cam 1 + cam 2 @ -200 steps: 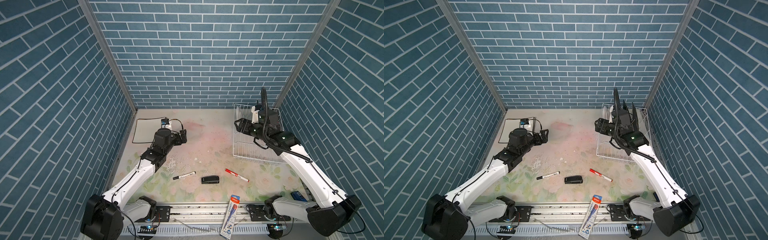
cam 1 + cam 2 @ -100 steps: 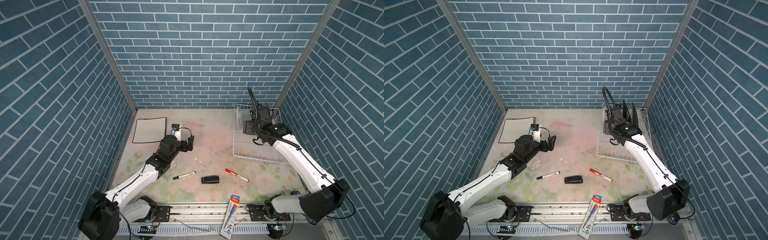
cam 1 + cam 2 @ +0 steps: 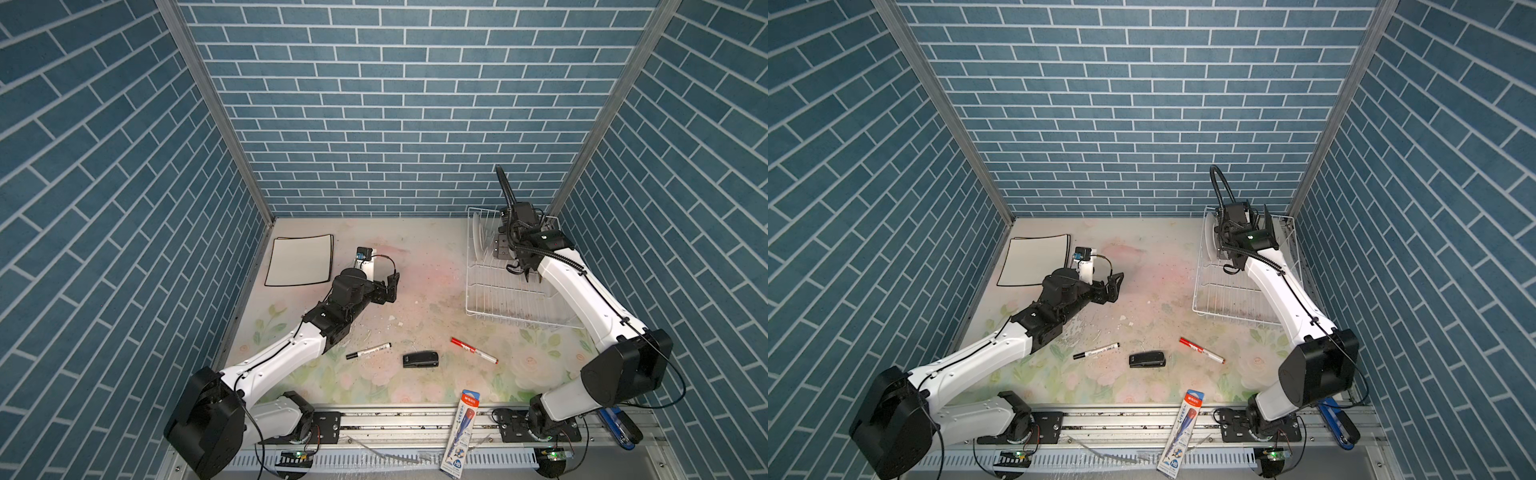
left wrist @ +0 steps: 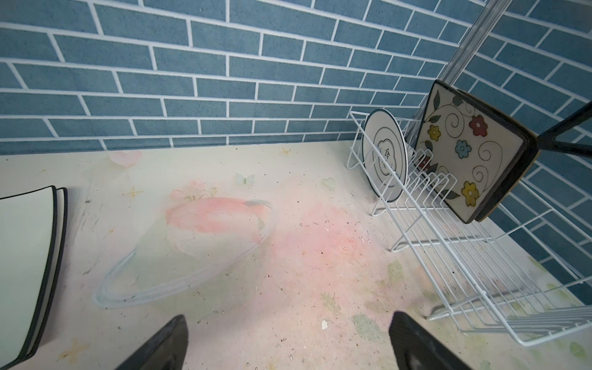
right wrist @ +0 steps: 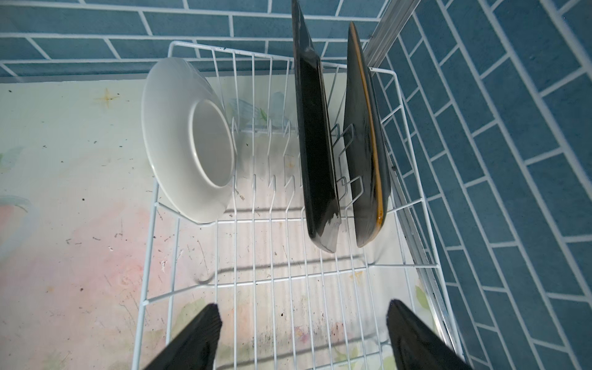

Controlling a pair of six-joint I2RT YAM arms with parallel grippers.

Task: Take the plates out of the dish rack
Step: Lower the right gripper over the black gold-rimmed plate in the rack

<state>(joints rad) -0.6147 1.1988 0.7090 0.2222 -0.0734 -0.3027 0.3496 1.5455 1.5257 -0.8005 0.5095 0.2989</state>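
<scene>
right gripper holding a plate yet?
No. In the right wrist view the right gripper hangs open and empty above the dish rack, short of the black plate still standing in its tines.

Pencil package (image 3: 461,434): the letters "HB" stood in a round mark at its lower end in both top views; other print on it was too small to read.
Round white plate (image 4: 385,159): a single dark character, apparently Chinese, sat inside a cloud-shaped outline at its centre in the left wrist view; it could not be read with certainty.
Black marker (image 3: 368,350): dark print ran along its white barrel, too small to read.
Red marker (image 3: 474,350): no legible lettering.
Flower-patterned plate (image 4: 455,152): painted flowers and scrolls only, no text.
</scene>
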